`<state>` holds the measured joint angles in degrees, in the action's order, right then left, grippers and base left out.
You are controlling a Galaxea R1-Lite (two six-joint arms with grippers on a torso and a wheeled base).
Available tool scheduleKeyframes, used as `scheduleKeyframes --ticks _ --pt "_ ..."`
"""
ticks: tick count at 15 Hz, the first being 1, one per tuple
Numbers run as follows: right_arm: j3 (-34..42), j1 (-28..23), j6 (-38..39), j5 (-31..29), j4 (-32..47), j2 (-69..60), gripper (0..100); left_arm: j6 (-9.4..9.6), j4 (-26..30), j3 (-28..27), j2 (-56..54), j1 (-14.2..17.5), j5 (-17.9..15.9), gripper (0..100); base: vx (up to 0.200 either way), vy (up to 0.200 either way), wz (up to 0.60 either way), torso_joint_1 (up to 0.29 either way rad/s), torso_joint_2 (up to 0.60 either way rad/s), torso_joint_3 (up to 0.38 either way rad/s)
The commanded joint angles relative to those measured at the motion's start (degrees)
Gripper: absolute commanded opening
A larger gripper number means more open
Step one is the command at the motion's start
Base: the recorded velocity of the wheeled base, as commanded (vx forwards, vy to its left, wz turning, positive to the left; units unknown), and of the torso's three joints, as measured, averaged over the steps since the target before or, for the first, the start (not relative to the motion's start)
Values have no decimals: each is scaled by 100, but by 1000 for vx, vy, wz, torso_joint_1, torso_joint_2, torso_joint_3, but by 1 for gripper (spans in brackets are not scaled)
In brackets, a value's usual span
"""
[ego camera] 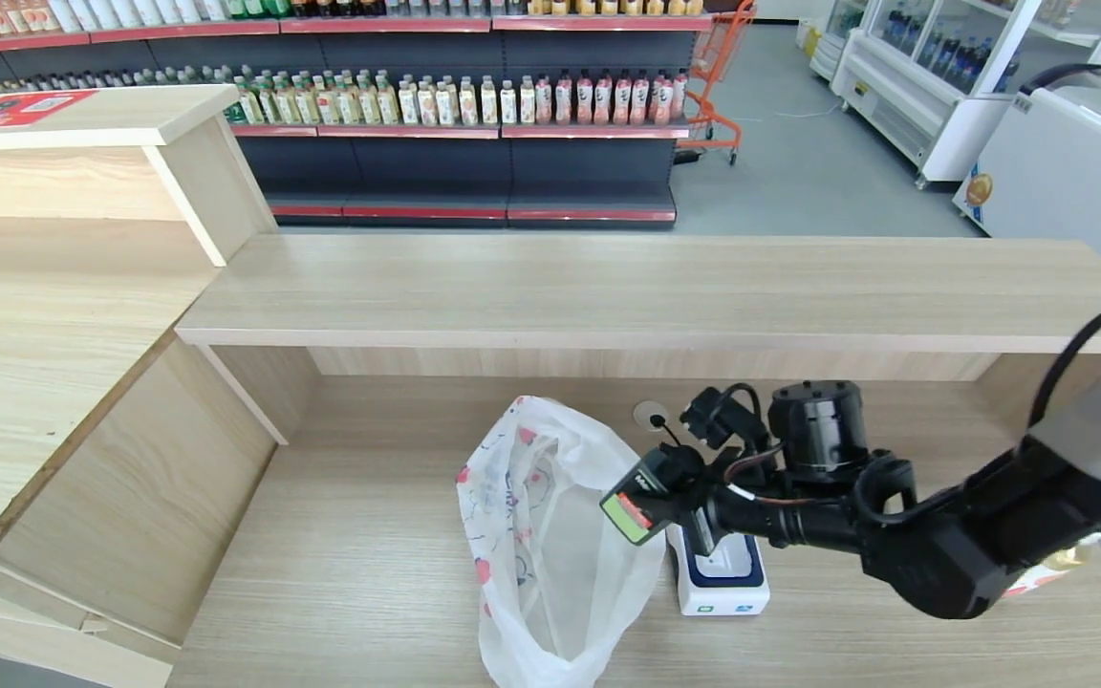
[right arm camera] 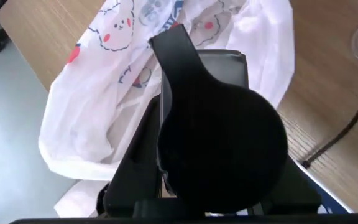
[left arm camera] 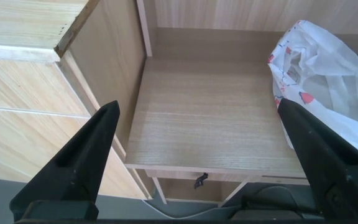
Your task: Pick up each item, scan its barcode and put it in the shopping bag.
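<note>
Missed drop risk
Right pincer (ego camera: 654, 489) grasps a small box (ego camera: 629, 513) beside the limp shopping bag (ego camera: 536, 535); letting go early could miss. Left pincer (left arm camera: 197, 115) released.

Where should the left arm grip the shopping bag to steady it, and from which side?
Probably the shopping bag's printed left rim, pinched from the robot's left: the film is thin and slack, and the right end effector holds a boxed item at its right side.
</note>
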<state>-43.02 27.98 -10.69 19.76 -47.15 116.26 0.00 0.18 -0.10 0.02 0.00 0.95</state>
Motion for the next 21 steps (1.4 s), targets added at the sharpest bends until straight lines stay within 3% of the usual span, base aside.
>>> scheduleKeyframes --ticks 1,5,10,13,17,18,21 --pt "-224 243 -170 1 -426 1013 0 0 -1 1 -2 0 2 100 0 0 0 0 0 0" --pt "-1314 498 -530 -51 -400 1760 0 0 -1 1 -2 0 2 100 0 0 0 0 0 0" --pt "-2132 621 -1234 -209 -409 2471 0 9 -1 1 -2 0 2 100 0 0 0 0 0 0" --pt "-2351 604 -1664 -315 -409 2735 0 0 -1 1 -2 0 2 100 0 0 0 0 0 0" --pt "-2466 621 -1673 -456 -435 2823 0 9 -1 1 -2 0 2 100 0 0 0 0 0 0" --pt "-2474 621 -1647 -447 -435 2805 100 0 -1 1 -2 0 2 100 0 0 0 0 0 0" --pt "-2448 612 -847 -429 -444 2401 100 0 -1 1 -2 0 2 100 0 0 0 0 0 0"
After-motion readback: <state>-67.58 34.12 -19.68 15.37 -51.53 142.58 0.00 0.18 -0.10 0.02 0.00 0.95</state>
